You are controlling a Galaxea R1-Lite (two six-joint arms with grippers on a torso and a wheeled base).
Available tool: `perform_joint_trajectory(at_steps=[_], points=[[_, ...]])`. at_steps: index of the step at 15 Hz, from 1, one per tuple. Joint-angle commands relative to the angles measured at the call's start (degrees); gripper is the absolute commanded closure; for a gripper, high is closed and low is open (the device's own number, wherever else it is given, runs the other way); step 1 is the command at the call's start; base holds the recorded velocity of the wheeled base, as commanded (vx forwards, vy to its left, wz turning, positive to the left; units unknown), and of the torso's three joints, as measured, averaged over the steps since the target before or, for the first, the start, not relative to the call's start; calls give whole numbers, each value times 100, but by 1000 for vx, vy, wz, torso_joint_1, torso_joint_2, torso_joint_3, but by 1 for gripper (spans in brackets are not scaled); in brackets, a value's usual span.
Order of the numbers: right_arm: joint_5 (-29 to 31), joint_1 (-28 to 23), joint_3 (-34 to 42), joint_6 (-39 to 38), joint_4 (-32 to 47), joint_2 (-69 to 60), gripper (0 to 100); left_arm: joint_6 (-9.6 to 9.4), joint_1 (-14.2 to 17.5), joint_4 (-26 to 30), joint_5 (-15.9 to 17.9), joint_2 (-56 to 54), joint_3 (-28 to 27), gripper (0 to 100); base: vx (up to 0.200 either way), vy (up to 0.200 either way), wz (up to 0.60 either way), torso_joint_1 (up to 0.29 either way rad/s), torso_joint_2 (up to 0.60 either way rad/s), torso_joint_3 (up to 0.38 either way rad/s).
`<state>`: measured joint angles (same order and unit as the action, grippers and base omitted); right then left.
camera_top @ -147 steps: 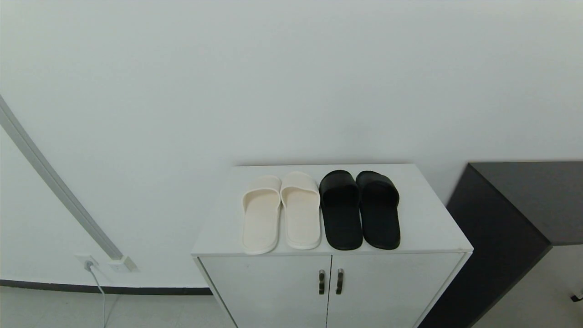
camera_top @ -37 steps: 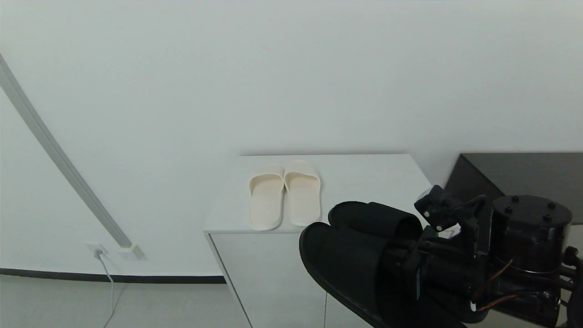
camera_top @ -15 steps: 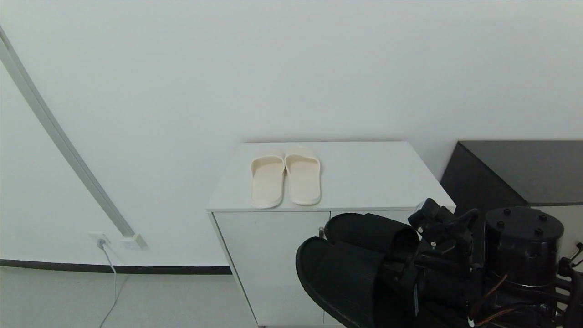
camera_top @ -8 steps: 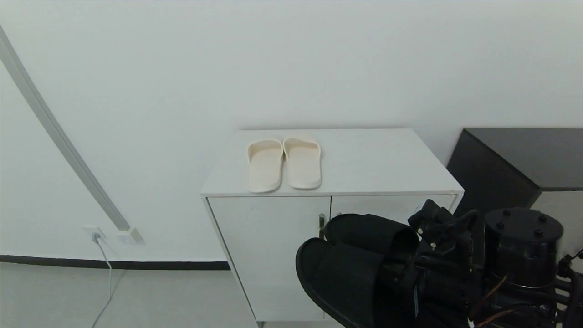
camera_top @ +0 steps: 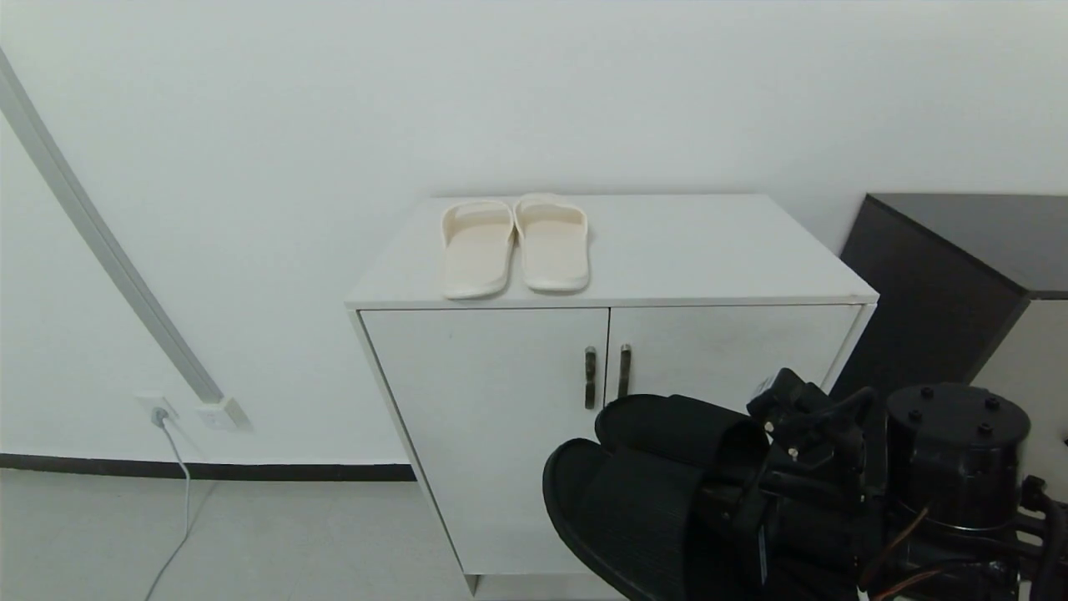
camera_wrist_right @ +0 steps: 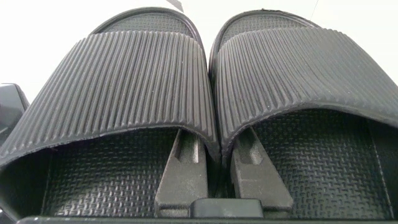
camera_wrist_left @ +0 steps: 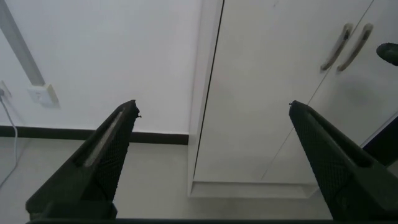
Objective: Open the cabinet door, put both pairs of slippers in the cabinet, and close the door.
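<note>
— Where are the black slippers?
— The black slippers (camera_top: 659,484) hang in your right tool (camera_wrist_right: 216,169), low in front of the cabinet (camera_top: 492,434). One finger sits inside each slipper and the two pinch the inner walls together, so that tool is clamped on the pair. The cream slippers (camera_top: 515,246) lie side by side on the cabinet's top, near its front edge.
— And the doors?
— Both are shut, with the two handles (camera_top: 590,377) upright just beside each other at the seam. So I judge that the step in hand is opening a door.
— With which arm?
— Use your left tool (camera_wrist_left: 212,104). It is spread wide, holds nothing and faces the left door (camera_wrist_left: 267,93). Bring it to the left handle (camera_wrist_left: 337,46) and close on that bar only, not both. Pull along the door's arc rather than straight back. Hold the right tool off to the side, because the black toes sit near the right door's front and could block a swing. Open wide enough for a pair to pass in flat.
</note>
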<state>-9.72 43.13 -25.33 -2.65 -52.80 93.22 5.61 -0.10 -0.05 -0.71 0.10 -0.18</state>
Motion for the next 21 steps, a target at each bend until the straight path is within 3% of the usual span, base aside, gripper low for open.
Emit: perform_joint_trajectory(at_steps=[1,12,21], points=[[-4,2,11,1,-2,12,100,2,-8,-4,0,-1,1,0,0,0,0,-198,510,330],[5,2,72,10,-2,-6,100,-7,1,-4,0,-1,1,0,0,0,0,-154,482,324],[14,-6,266,159,-275,-76,100,-16,1,-4,0,-1,9,0,0,0,0,-49,410,354]])
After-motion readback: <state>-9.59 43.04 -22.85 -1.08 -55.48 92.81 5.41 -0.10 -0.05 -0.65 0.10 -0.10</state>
